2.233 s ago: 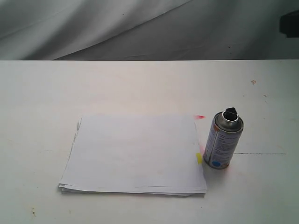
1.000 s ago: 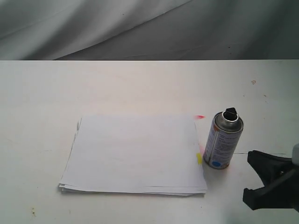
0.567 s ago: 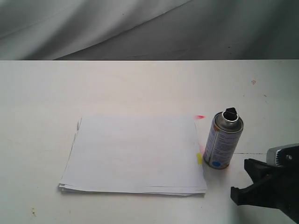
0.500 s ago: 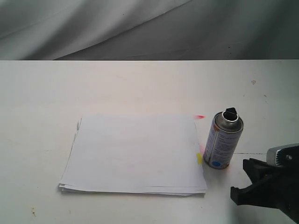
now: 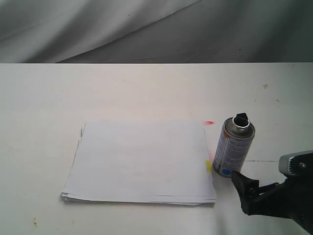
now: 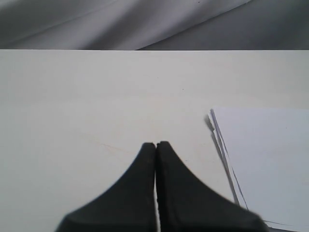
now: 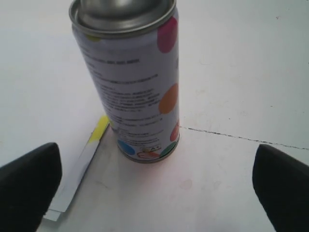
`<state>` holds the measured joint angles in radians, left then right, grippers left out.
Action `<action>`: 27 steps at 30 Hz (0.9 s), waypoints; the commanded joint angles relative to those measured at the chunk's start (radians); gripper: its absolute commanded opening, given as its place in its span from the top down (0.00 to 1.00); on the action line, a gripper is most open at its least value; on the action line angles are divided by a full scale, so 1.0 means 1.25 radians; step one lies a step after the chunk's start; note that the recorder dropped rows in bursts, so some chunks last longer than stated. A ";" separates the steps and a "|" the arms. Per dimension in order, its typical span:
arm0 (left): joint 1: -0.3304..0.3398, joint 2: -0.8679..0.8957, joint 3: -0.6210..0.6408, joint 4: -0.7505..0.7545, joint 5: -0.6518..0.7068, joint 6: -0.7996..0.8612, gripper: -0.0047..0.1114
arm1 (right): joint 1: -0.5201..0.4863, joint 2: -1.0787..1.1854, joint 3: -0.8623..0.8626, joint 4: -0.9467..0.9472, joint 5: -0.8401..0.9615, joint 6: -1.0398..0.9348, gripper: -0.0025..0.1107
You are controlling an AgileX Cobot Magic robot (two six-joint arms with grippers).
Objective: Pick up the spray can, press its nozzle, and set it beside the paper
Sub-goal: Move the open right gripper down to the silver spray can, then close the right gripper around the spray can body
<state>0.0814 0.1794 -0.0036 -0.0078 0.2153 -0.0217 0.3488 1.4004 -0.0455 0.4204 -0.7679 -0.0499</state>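
Observation:
The spray can (image 5: 234, 149) stands upright on the table, just right of the paper (image 5: 142, 161), with its black nozzle (image 5: 241, 119) on top. My right gripper (image 5: 243, 193) sits low at the front right, a little short of the can's base and apart from it. In the right wrist view the can (image 7: 135, 82) fills the middle. The right gripper (image 7: 157, 193) is open, with its fingers (image 7: 29, 179) spread wide to either side and nothing between them. The nozzle is cut off there. My left gripper (image 6: 155, 145) is shut and empty over bare table beside the paper (image 6: 265, 159).
The paper carries a small yellow mark (image 5: 209, 166) on its edge near the can. A red smear (image 5: 209, 122) lies at the paper's far corner. A thin dark line (image 5: 271, 161) runs across the white table (image 5: 146, 88) behind the can. Grey cloth hangs at the back.
My right gripper has entered from the lower right and moved left toward the can's base. The can, the paper and the left gripper have not moved.

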 commanded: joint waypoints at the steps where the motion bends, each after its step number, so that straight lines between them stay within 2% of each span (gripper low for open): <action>1: -0.001 -0.004 0.003 -0.007 -0.004 0.000 0.95 | 0.000 0.002 -0.012 -0.011 -0.042 0.004 0.10; 18: -0.001 -0.004 0.003 -0.007 -0.004 0.000 0.95 | -0.001 0.004 -0.059 0.027 -0.062 -0.011 0.10; 27: -0.001 -0.004 0.003 -0.007 -0.004 0.000 0.95 | -0.001 0.136 -0.059 0.021 -0.135 -0.019 0.10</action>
<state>0.0814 0.1794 -0.0036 -0.0078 0.2153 -0.0217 0.3488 1.5255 -0.1157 0.4535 -0.8963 -0.0644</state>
